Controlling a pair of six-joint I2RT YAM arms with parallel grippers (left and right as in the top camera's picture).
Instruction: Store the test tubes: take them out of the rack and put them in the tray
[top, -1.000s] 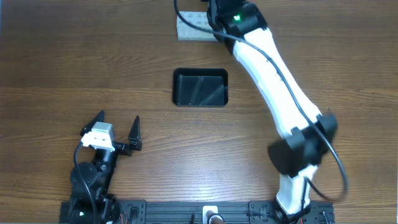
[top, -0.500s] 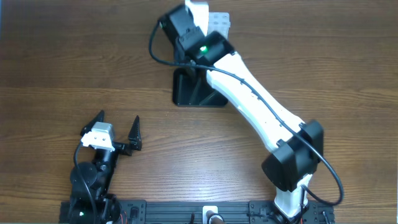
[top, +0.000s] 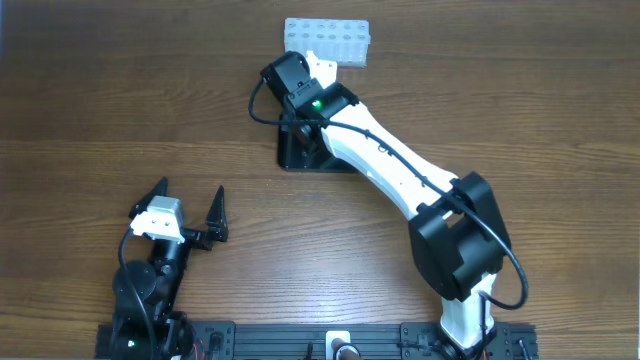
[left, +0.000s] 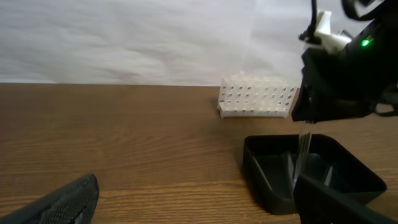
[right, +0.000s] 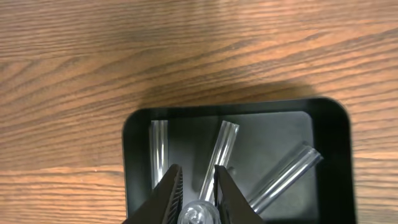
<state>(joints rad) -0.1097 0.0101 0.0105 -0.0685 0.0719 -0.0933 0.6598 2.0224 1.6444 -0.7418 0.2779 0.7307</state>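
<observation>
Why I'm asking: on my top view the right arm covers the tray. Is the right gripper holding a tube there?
Observer: Yes. In the right wrist view the right gripper is shut on a test tube, seen end-on over the tray.
Operator: Is that tube upright, and how low?
Observer: The left wrist view shows it hanging upright below the gripper, and its lower part seems to reach down into the tray. I cannot tell whether it touches the floor.
Operator: Anything in the tray already?
Observer: Three loose tubes lie on its floor: one along a side wall, one in the middle, and one slanted near the opposite side.
</observation>
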